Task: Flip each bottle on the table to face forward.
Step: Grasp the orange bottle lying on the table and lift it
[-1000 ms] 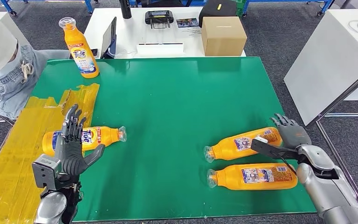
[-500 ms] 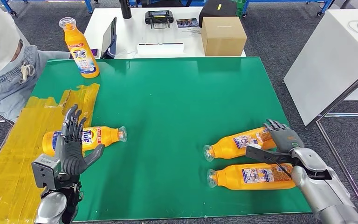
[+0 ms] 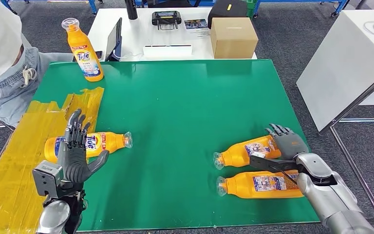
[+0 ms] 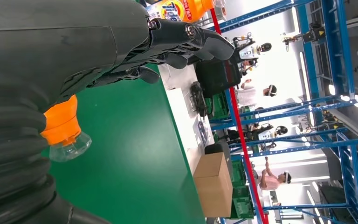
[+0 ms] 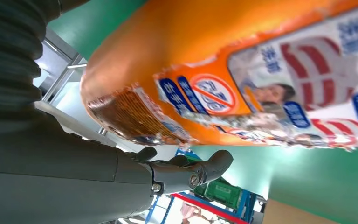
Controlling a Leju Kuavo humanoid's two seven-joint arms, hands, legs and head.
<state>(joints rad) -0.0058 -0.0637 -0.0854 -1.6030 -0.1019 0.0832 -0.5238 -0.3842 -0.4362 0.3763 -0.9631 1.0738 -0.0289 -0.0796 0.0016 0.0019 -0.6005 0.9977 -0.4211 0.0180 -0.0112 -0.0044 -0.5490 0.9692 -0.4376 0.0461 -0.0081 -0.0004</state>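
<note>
Orange bottle (image 3: 247, 150) is lying lengthwise on the green mat (image 3: 175, 107), cap pointing left; we are seeing the right hand (image 3: 286, 142) covering its base, grasp unclear. Left hand (image 3: 75, 151) is hovering, fingers spread, partly hiding another bottle (image 3: 102, 142).

Glossy orange plastic bottles (image 3: 253, 150) lie on a smooth matt green table (image 3: 175, 107) patched with shiny yellow tape (image 3: 14, 161).
</note>
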